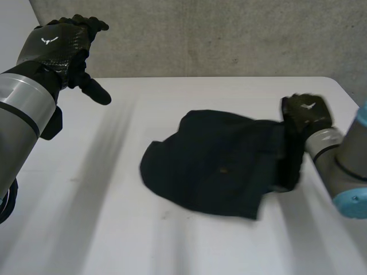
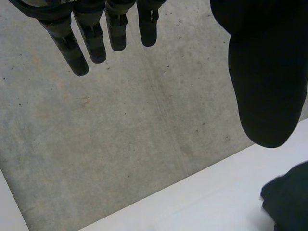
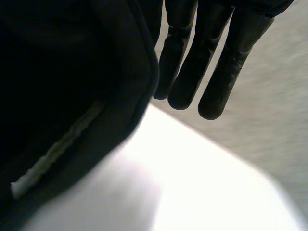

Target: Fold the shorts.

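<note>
A: Head view?
B: Shorts [image 1: 212,166], dark, crumpled, centre-right on white table [image 1: 114,217]. Right hand [image 1: 307,112] at their raised right edge. Left hand [image 1: 57,43] aloft, far left.
A: Left wrist view?
B: Fingers [image 2: 77,53] straight, holding nothing.
A: Right wrist view?
B: Shorts against the right hand; grip cannot be told.

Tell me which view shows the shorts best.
The head view: the shorts lie partly on the table, the right hand gripping one edge. The left wrist view catches a dark corner; the right wrist view, a close fold.
</note>
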Tool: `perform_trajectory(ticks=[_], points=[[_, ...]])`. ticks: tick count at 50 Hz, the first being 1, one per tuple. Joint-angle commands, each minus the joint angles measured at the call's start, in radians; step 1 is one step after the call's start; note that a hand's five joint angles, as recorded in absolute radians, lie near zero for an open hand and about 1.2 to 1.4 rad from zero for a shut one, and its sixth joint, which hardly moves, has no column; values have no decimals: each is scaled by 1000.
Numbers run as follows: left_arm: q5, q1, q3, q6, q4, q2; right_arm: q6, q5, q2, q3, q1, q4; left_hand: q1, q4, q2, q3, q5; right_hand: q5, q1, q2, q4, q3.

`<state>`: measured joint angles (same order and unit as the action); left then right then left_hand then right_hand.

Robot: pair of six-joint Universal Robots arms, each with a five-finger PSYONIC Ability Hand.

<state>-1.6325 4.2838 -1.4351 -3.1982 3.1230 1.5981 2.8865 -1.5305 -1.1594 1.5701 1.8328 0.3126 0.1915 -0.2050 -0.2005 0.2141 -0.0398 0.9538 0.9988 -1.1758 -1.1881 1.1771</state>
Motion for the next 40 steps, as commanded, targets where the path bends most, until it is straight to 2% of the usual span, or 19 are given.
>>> perform_trajectory(ticks=[1, 2, 9, 16, 19, 25, 31, 36, 40], points=[[5, -7, -30, -2, 40, 19, -202, 4, 21, -12, -79, 86, -17, 30, 26, -40, 40, -791, -661, 838, 850, -839], [6, -12, -33, -2, 45, 25, -202, 15, 32, -18, -84, 73, -17, 30, 26, -40, 40, -954, -824, 1001, 1014, -1003], [5, -56, -39, -9, 77, 124, -201, 38, 1, -28, -87, -53, -17, 30, 26, -40, 40, -954, -824, 1001, 1014, -1003], [6, -71, -44, -89, 126, 239, -223, 41, -221, 2, -82, -225, -13, 27, 22, -36, 36, -954, -824, 1001, 1014, -1003], [11, -117, -48, -126, 140, 293, -269, 52, -281, 33, -86, -366, 10, 3, -1, -12, 13, -954, -824, 1001, 1014, -1003], [48, -145, -67, -190, 178, 381, -383, 113, -394, 169, -82, -539, 25, -11, -16, 2, -2, -777, -647, 824, 836, -826], [186, -151, -68, -281, 218, 493, -446, 141, -424, 280, -78, -567, 42, -29, -34, 20, -20, -712, -582, 759, 771, -761], [212, -147, -45, -327, 224, 548, -452, 170, -438, 361, -86, -552, 81, -67, -72, 58, -58, -659, -529, 706, 718, -708], [209, -151, 1, -333, 224, 606, -443, 228, -378, 413, -89, -465, 128, -114, -119, 105, -105, -764, -634, 811, 824, -813]])
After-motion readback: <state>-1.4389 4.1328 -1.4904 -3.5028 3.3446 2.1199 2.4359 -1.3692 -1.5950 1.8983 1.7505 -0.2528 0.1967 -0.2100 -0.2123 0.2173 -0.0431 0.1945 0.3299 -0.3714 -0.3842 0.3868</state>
